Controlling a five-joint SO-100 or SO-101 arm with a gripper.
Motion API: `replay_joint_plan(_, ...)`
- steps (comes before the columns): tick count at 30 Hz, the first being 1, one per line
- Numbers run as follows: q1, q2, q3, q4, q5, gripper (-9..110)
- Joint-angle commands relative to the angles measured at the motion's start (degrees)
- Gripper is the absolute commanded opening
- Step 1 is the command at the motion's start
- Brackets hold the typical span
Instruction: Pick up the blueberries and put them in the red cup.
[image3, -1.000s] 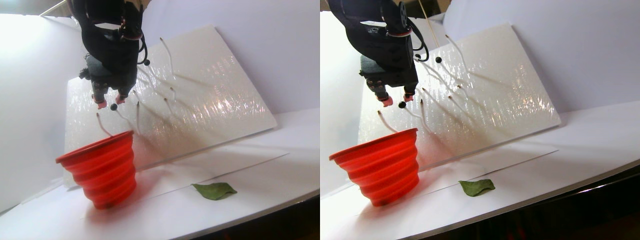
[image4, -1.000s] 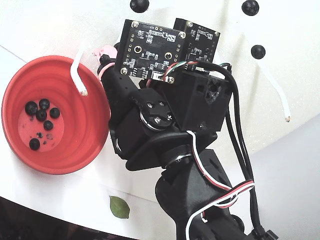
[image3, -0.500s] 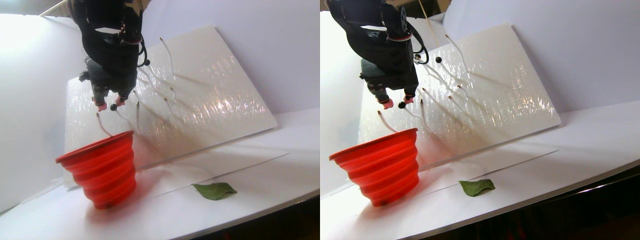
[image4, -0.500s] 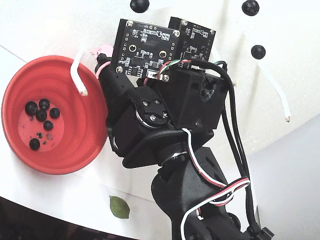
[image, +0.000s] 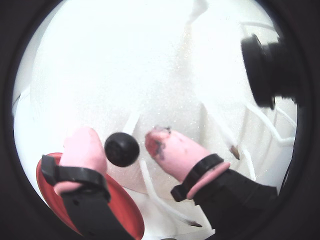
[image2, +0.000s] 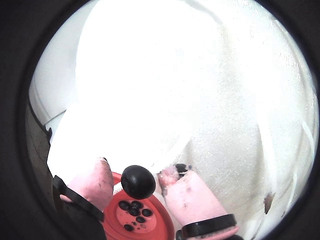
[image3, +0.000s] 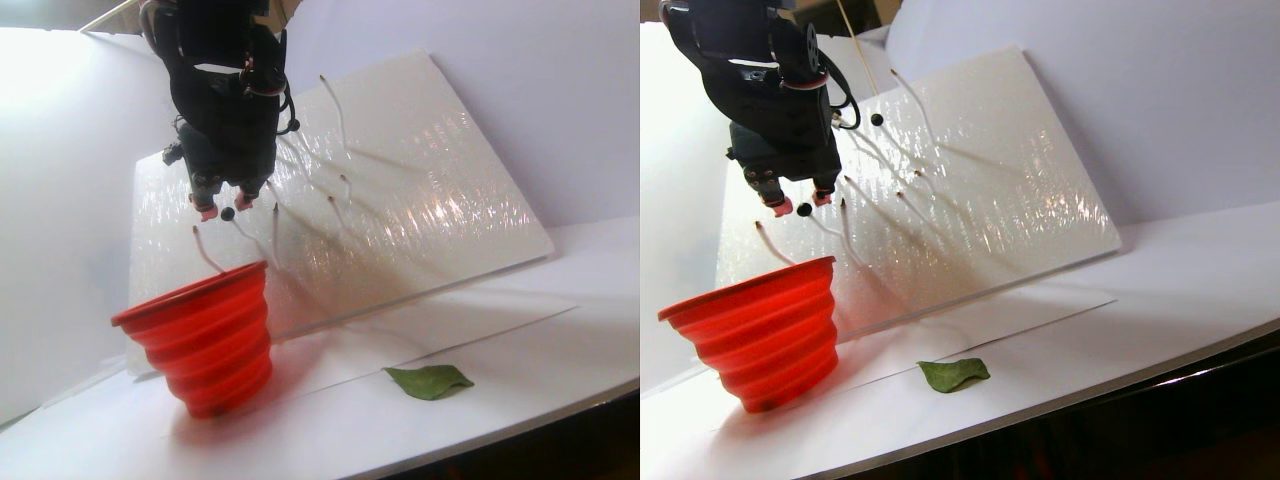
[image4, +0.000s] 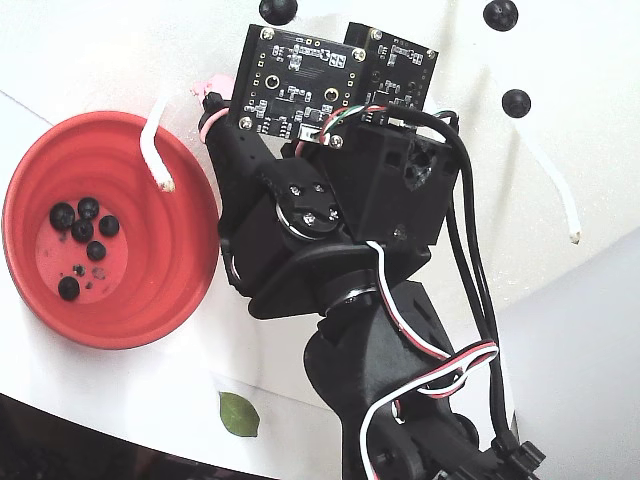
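Observation:
In both wrist views one blueberry (image: 121, 149) (image2: 138, 181) hangs on a white stem between my pink fingertips, with a gap at the right finger. My gripper (image: 120, 141) (image2: 136, 173) (image3: 224, 206) is open around it, high in front of the tilted white board (image3: 420, 180). The red cup (image3: 200, 330) (image4: 150, 280) (image2: 159, 220) stands below and slightly left of the fingers. Several blueberries (image4: 85, 225) (image2: 135, 210) lie on its bottom. More blueberries (image4: 516, 102) (image4: 500, 14) sit on stems up the board. In the fixed view only one pink fingertip (image4: 212, 98) shows past the camera boards.
Thin white stems (image3: 340, 115) stick out of the board around the gripper, one (image4: 155, 150) leaning over the cup's rim. A green leaf (image3: 430, 381) (image4: 238, 414) lies on the white table to the cup's right. The table's dark front edge (image3: 560, 430) runs along the bottom.
The arm's wrist has shifted slightly over the board. The fingertips stay around the same blueberry, which still hangs on its stem. The cup and its berries have not moved.

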Motion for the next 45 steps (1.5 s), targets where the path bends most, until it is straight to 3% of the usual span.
replay_joint_plan(1,-0.44,1.58,-4.22,-2.29,-0.26,19)
replay_joint_plan(45,-1.05,-2.02,-6.15,-3.69,2.99,12)
